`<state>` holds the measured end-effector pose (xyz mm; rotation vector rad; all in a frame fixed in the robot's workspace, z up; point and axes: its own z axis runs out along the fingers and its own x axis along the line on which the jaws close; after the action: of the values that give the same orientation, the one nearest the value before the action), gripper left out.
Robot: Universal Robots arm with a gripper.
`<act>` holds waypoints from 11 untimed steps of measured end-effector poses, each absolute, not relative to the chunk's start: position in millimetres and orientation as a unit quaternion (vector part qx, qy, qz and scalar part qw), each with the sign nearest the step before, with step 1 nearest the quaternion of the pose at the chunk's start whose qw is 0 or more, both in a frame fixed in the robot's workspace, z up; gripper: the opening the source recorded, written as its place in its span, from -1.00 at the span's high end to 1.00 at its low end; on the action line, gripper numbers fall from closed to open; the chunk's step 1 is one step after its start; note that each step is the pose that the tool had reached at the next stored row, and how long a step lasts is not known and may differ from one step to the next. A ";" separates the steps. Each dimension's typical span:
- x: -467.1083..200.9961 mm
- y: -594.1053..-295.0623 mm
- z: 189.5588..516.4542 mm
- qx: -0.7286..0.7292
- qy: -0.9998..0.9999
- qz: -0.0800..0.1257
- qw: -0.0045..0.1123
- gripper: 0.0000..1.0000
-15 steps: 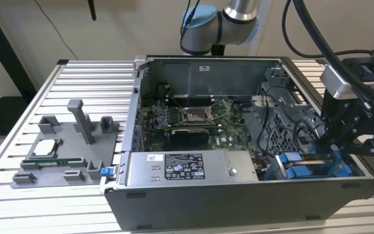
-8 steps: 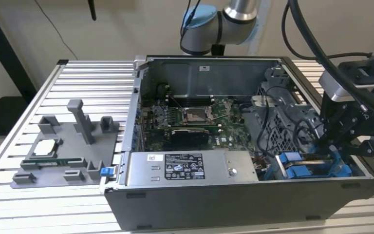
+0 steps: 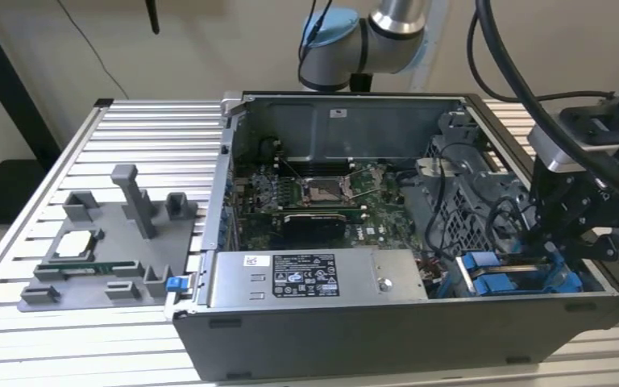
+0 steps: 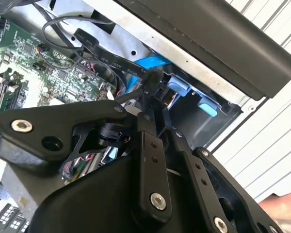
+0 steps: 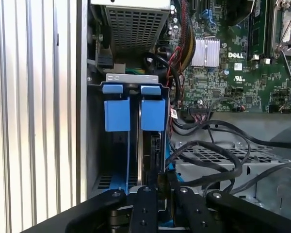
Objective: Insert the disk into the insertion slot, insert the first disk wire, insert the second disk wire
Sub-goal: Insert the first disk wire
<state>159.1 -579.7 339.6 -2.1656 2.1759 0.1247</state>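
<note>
Two blue tabs point(image 5: 153, 114) cap one end of the insertion slot point(image 5: 94, 143), which sits in the corner of the open computer case point(image 3: 396, 339) at the exterior view's right. The disk point(image 5: 153, 148) is already seated there, standing on edge between the blue rails, its thin edge turned up toward the case's open side. Its long axis runs along the slot, from the tabs toward the gripper point(image 5: 160, 183), so I judge its connector end lies on the gripper's side. In both wrist views the claw's fingers point(image 4: 148, 145) are pressed nearly together and appear to pinch the black plug of a disk wire point(image 4: 136, 68), held just above the disk's edge, likely so the plug lines up with its socket
</note>
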 end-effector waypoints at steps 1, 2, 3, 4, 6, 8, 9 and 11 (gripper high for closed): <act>159.1 -579.6 339.2 -0.704 0.708 0.041 0.035 1.00; 159.1 -579.4 338.9 -0.704 0.708 0.041 0.035 1.00; 159.3 -579.4 338.5 -0.704 0.708 0.041 0.035 1.00; 159.4 -579.4 338.3 -0.704 0.708 0.041 0.035 1.00; 159.4 -579.4 338.2 -0.704 0.708 0.041 0.035 1.00; 159.4 -579.7 339.2 -0.704 0.708 0.041 0.034 1.00; 159.4 -579.9 339.9 -0.703 0.709 0.041 0.034 1.00; 159.5 -580.7 340.7 -0.702 0.710 0.041 0.034 1.00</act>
<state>159.5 -580.7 340.7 -2.1586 2.1837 0.1266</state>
